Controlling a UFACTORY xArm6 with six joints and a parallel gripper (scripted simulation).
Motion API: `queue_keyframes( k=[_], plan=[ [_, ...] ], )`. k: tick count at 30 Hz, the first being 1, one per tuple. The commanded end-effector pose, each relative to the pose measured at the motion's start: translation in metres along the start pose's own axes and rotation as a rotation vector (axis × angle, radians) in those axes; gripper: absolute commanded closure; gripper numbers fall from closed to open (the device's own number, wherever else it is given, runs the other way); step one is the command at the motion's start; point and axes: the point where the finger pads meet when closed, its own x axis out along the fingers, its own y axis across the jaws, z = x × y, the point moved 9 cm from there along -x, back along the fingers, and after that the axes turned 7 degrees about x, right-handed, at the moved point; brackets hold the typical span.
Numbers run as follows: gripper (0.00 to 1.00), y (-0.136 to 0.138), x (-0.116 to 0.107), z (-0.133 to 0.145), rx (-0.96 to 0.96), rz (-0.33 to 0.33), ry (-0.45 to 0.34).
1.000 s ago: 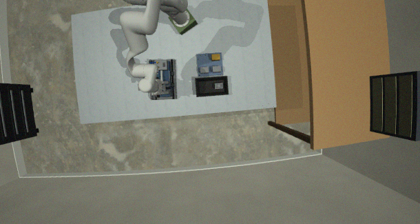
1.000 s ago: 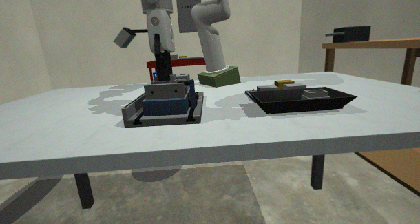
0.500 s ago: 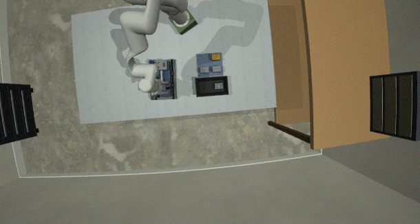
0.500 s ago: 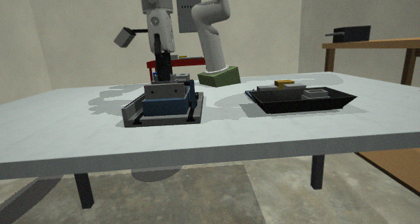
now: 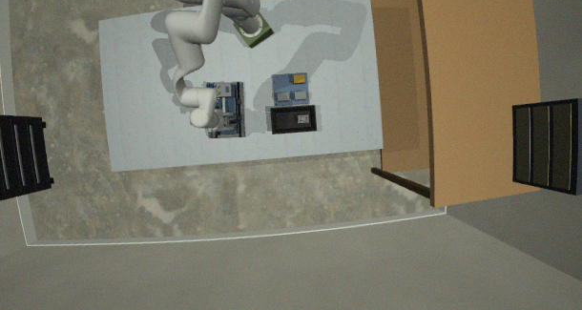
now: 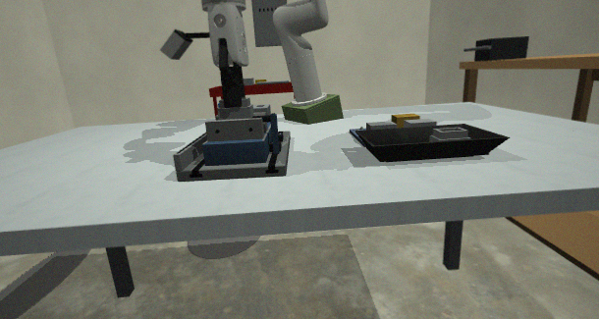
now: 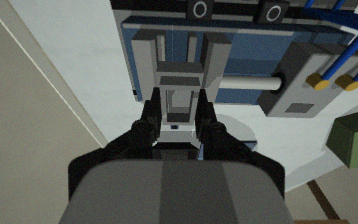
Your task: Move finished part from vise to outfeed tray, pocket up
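Observation:
My gripper point(image 6: 233, 102) point(image 7: 178, 99) is shut on the finished part point(image 6: 236, 112) point(image 7: 180, 81), a grey block whose pocket faces up between the fingers. The part is just above the jaws of the vise point(image 6: 236, 151) point(image 7: 255, 52) and looks about level. The vise has a blue body and grey jaws, one on each side below the part. In the top view the arm hides the gripper and the held part. The black outfeed tray point(image 5: 273, 129) point(image 6: 417, 153) stands to the right of the vise; another pocketed grey part point(image 5: 302, 119) point(image 6: 449, 133) lies in its right half, pocket up.
A blue plate point(image 5: 290, 84) behind the tray bears a yellow block point(image 5: 299, 79) point(image 6: 406, 119) and two grey blocks. Blue hoses point(image 7: 347, 52) with yellow tips and a grey actuator block point(image 7: 300, 75) stand beside the jaws. The green arm base point(image 5: 255, 40) point(image 6: 319, 113) is behind.

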Motion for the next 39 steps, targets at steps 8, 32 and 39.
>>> queue_keyframes(
  k=[8,32,39],
  plan=[
    [1.0,-0.001,-0.021,0.0,0.0,-0.005,0.0],
    [1.0,-0.005,-0.032,0.021,-0.002,-0.003,-0.002],
    [1.0,-0.01,-0.031,0.074,-0.009,0.0,-0.006]
  ],
)
